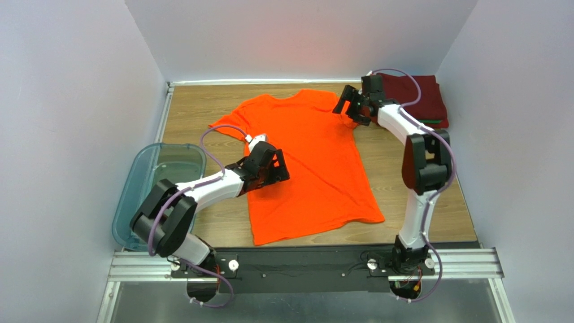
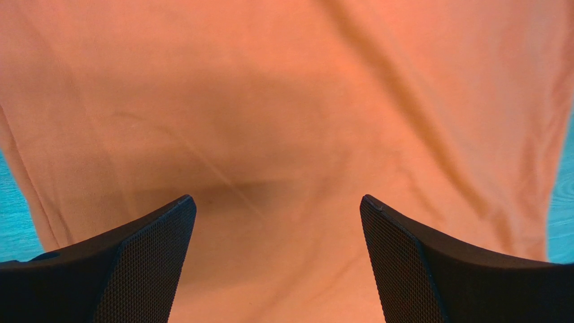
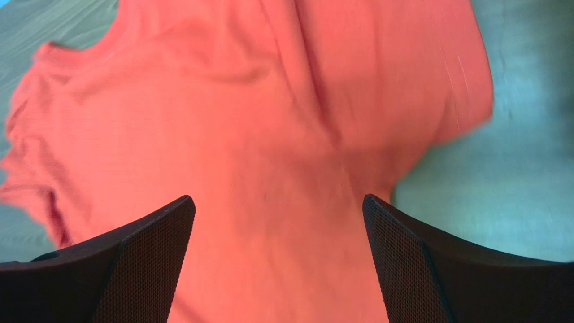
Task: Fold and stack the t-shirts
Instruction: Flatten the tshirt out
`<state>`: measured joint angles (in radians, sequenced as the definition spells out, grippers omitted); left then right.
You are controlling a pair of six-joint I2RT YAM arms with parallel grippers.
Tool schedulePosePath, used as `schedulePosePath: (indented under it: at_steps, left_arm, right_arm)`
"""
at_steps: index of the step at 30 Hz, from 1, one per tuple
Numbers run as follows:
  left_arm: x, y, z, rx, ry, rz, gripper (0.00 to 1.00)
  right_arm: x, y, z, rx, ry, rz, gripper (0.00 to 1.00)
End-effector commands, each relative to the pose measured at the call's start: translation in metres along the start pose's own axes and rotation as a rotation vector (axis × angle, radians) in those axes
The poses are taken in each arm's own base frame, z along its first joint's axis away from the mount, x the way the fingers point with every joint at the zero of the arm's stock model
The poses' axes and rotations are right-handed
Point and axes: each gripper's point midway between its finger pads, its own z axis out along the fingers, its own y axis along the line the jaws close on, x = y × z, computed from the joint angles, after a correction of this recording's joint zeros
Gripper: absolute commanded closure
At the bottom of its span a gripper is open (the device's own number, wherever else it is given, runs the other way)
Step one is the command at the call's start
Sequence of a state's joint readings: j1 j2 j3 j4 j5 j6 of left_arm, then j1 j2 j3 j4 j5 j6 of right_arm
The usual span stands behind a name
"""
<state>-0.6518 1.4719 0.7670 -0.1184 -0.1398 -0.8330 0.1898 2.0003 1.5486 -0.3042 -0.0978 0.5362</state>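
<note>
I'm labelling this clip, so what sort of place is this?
Probably a lab test cell: plain white walls box in a wooden table, and the left arm and right arm are mounted on a metal rail.

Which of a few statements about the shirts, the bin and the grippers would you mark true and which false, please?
1. The orange t-shirt lies spread out flat, not yet folded. True.
2. The left gripper is shut on the cloth. False: its jaws stand open over the shirt.
3. The folded stack sits at the far right. True.
4. The bin stands beside that stack. False: it is at the left edge, apart from it.
5. The right gripper is open. True.
</note>
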Motion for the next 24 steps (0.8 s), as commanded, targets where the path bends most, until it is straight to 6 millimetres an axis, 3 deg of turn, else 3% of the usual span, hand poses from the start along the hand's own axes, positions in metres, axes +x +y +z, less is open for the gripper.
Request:
schedulePosePath:
  at_steps: [1, 2, 6, 15, 20, 24]
  left_arm:
    - [0.016, 0.010, 0.008, 0.011, 0.044, 0.020, 0.02]
    - [0.019, 0.013, 0.007, 0.010, 0.052, 0.018, 0.02]
    - [0.039, 0.032, 0.002, -0.025, 0.087, -0.002, 0.02]
    - [0.077, 0.056, -0.022, -0.026, 0.160, -0.085, 0.02]
    - [0.077, 0.051, -0.034, 0.039, 0.131, -0.112, 0.02]
    - [0.072, 0.045, -0.038, 0.079, 0.101, -0.139, 0.02]
  right_arm:
    - [-0.003, -0.017, 0.042, 0.063, 0.002, -0.058, 0.00]
    - [-0.016, -0.018, 0.047, 0.083, -0.032, -0.075, 0.00]
    - [-0.019, -0.029, 0.072, 0.125, -0.039, -0.104, 0.00]
    - [-0.003, -0.056, 0.111, 0.175, 0.012, -0.062, 0.00]
    - [0.003, -0.051, 0.123, 0.126, 0.044, -0.063, 0.00]
    - [-0.008, -0.041, 0.123, 0.094, 0.033, -0.072, 0.00]
